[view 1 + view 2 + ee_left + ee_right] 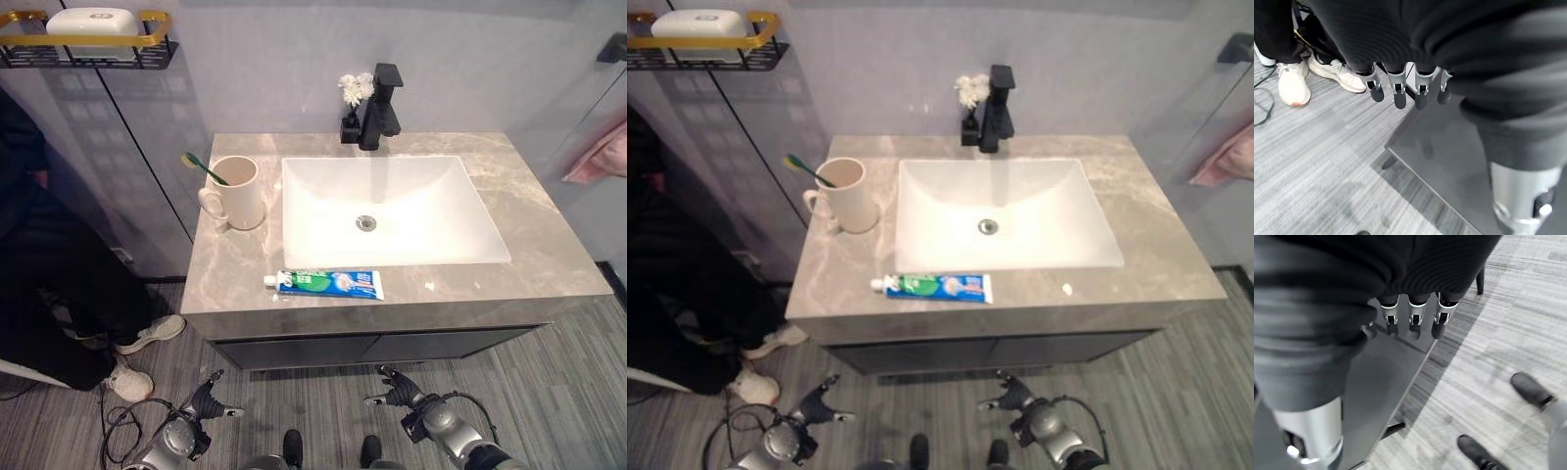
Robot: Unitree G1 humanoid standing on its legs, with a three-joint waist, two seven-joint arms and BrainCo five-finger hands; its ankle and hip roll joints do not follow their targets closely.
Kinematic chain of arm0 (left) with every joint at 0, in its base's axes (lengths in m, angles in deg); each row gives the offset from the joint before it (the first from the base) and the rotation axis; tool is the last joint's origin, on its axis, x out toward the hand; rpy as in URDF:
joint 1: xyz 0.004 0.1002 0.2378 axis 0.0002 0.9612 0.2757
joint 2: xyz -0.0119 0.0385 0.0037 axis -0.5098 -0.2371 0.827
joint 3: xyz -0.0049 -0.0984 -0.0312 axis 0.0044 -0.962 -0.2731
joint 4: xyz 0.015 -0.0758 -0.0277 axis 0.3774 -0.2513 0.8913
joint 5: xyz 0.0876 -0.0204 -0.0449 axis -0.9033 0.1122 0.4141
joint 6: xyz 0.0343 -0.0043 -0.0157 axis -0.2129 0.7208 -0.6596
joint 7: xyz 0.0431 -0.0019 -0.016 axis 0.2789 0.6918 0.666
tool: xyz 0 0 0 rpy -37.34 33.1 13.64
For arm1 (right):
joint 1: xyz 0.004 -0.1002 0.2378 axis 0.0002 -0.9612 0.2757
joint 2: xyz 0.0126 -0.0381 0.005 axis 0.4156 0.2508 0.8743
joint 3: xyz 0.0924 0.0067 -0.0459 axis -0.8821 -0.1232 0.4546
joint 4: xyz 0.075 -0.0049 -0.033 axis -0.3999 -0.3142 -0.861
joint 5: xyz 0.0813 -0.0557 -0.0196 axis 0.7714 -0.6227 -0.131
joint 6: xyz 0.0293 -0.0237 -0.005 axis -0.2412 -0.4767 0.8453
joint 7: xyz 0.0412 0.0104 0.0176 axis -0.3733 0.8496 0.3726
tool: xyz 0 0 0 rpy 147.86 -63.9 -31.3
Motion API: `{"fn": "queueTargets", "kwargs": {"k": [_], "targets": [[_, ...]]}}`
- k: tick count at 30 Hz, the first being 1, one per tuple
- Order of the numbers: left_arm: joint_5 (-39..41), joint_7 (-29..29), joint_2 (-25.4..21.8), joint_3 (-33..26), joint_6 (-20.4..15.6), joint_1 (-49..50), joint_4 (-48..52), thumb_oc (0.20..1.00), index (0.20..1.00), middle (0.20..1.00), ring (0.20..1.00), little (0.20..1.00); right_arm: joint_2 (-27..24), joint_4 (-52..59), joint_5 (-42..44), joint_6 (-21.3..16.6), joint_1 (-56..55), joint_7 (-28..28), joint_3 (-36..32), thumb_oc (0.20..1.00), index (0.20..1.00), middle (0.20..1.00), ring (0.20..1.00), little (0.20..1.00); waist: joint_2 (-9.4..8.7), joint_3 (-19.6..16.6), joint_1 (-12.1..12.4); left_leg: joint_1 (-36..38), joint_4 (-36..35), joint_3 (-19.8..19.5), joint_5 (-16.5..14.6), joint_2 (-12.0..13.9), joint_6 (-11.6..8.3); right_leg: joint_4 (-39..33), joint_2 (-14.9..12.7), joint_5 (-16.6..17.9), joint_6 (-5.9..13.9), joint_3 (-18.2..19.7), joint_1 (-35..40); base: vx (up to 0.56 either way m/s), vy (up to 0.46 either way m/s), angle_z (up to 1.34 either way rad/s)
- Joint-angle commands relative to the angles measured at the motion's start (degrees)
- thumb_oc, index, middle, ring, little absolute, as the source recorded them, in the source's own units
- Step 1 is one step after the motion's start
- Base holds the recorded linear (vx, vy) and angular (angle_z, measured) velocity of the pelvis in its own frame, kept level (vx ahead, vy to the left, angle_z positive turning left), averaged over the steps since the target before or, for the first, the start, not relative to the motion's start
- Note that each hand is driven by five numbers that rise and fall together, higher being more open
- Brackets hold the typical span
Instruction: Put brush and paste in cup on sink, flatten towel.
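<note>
A cream cup (235,191) stands on the grey marble counter (549,255) left of the white basin. A green-handled toothbrush (201,166) leans out of the cup. The blue and green toothpaste tube (328,284) lies flat at the counter's front edge, cap pointing left. A pink towel (600,157) hangs bunched at the far right wall. My left hand (201,403) and right hand (397,390) hang low in front of the dark cabinet, both open and holding nothing. Straight fingers (1400,90) show in the left wrist view, and relaxed fingers (1413,318) in the right wrist view.
A black faucet (380,108) and a small vase of white flowers (355,90) stand behind the basin (392,166). A wall shelf with a soap bar (93,24) is at the upper left. A person in dark clothes with white shoes (147,333) stands left of the cabinet.
</note>
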Motion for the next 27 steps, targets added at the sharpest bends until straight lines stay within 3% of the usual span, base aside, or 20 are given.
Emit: {"fn": "queueTargets", "kwargs": {"k": [1,8,9,16,27], "targets": [[-6.47,2.44,-5.42,-1.35,-4.83,0.22,6.52,1.000,1.000,1.000,1.000,1.000,-4.83,0.70,0.35,-3.65,-1.01,3.09,-4.33,1.000,1.000,1.000,1.000,1.000,0.64,0.92,0.25,-4.27,1.81,-5.01,4.11,6.95,-6.32,6.65,1.23,-1.84,0.19,-1.19,-1.02,-0.01,-0.164,0.36],[-10.42,5.06,-12.05,-2.15,-7.59,3.61,13.38,1.000,1.000,1.000,1.000,1.000,-5.35,-1.61,2.06,-5.05,-2.33,4.52,-7.07,1.000,1.000,1.000,1.000,1.000,2.05,0.44,0.96,-3.91,-1.44,-6.48,6.69,7.61,-7.78,4.59,1.75,-2.14,-0.03,-3.18,0.38,-0.01,-0.069,0.23],[-10.80,5.89,-14.65,-3.49,-8.43,5.21,17.22,1.000,1.000,1.000,1.000,1.000,-5.45,-2.39,2.30,-5.33,-2.95,5.02,-7.71,1.000,1.000,1.000,1.000,1.000,2.72,0.47,1.57,-4.16,-1.87,-7.09,7.27,7.58,-8.13,3.87,1.67,-2.17,-0.09,-3.89,0.91,-0.04,-0.049,0.25],[-15.16,8.49,-21.75,-7.92,-9.95,11.23,28.67,1.000,1.000,1.000,1.000,1.000,-4.98,-6.08,1.76,-5.45,-3.99,5.72,-8.29,1.000,1.000,1.000,1.000,1.000,4.13,-0.14,3.07,-4.01,-2.22,-7.83,7.23,7.00,-8.27,1.59,1.16,-1.73,0.32,-5.61,2.97,0.01,-0.016,0.20],[-12.31,9.22,-30.29,-18.41,-12.60,15.61,48.06,1.000,1.000,1.000,1.000,1.000,-3.75,-10.68,-0.88,-4.33,-3.33,6.70,-7.83,1.000,1.000,1.000,1.000,1.000,4.91,-0.80,4.06,-3.96,-2.72,-8.79,7.14,6.45,-8.48,1.01,0.76,-1.55,0.52,-6.99,3.91,0.00,-0.003,0.11]]}}
